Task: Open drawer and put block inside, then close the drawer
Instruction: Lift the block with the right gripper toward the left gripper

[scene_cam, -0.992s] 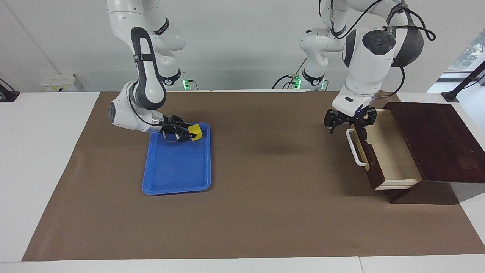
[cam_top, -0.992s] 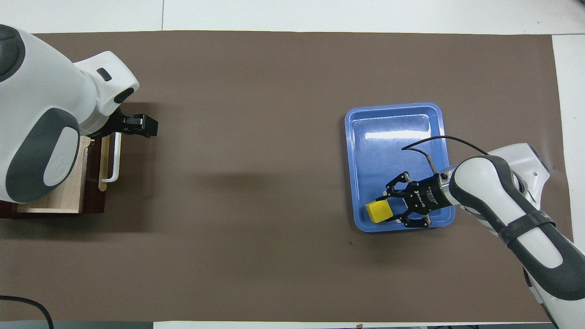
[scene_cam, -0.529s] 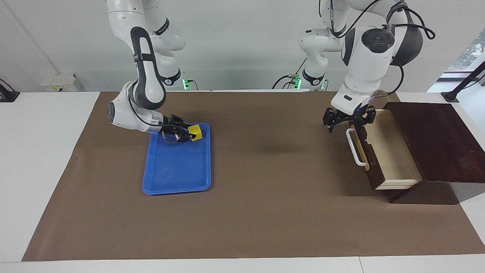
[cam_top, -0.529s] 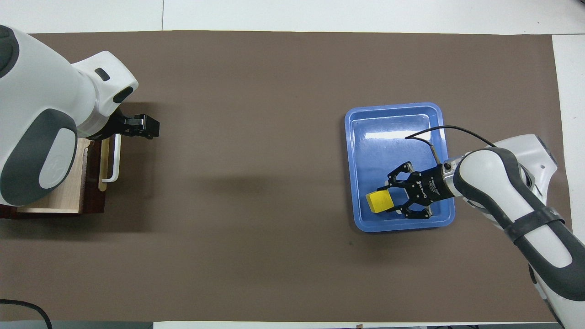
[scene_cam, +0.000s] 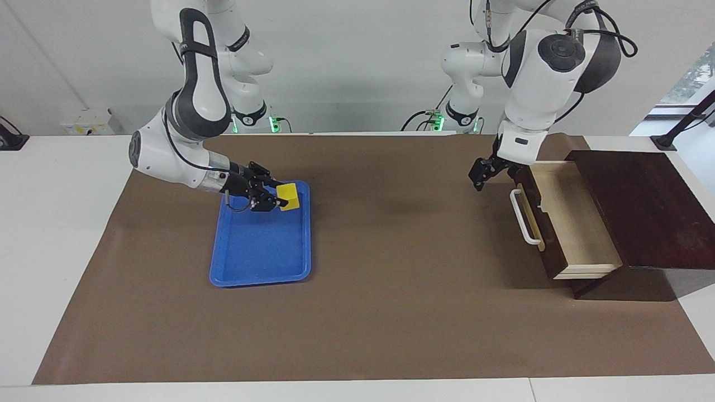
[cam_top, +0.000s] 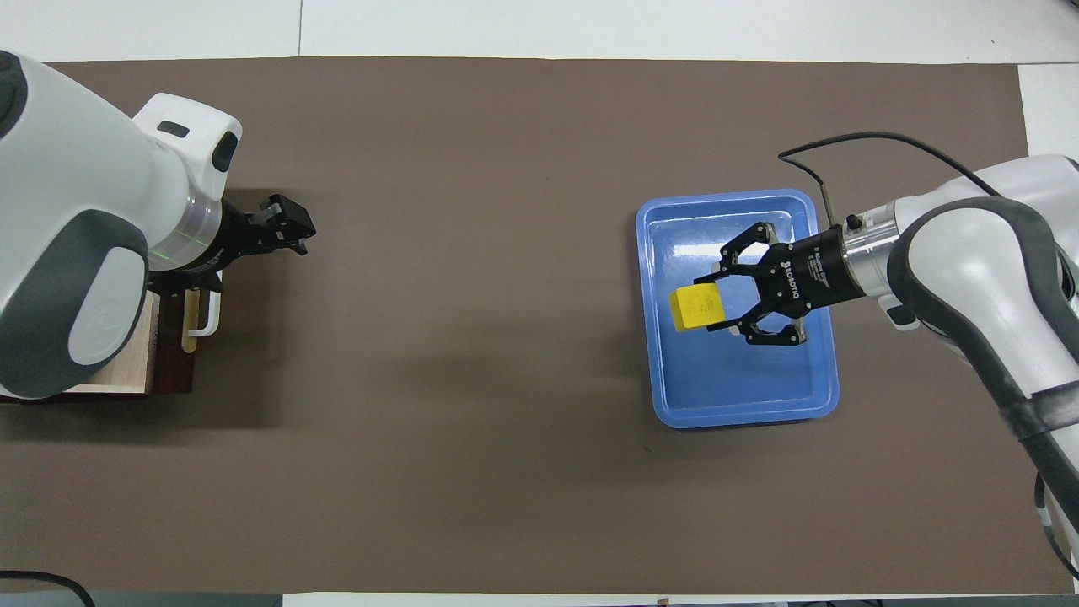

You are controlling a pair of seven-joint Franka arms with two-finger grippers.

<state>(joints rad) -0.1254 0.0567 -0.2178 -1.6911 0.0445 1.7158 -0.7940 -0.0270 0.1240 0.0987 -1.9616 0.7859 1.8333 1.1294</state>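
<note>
We carry block [scene_cam: 289,193] clenched in right gripper [scene_cam: 277,200] over blue tray [scene_cam: 260,268]. Drawer [scene_cam: 575,223] open at left arm's end. Left gripper [scene_cam: 478,176] over mat near handle [scene_cam: 524,218], finger state unclear. Risk: corner-heavy grip slips in transit; block clips drawer front.

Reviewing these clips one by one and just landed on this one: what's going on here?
The dark brown wooden drawer with the white bar handle stands pulled open, its pale interior empty. The right gripper grips the small yellow cube, lifted over the blue plastic tray at the right arm's end of the brown mat. The left gripper hangs over the mat beside the drawer's front, holding nothing. The cube is not yet in the drawer.
</note>
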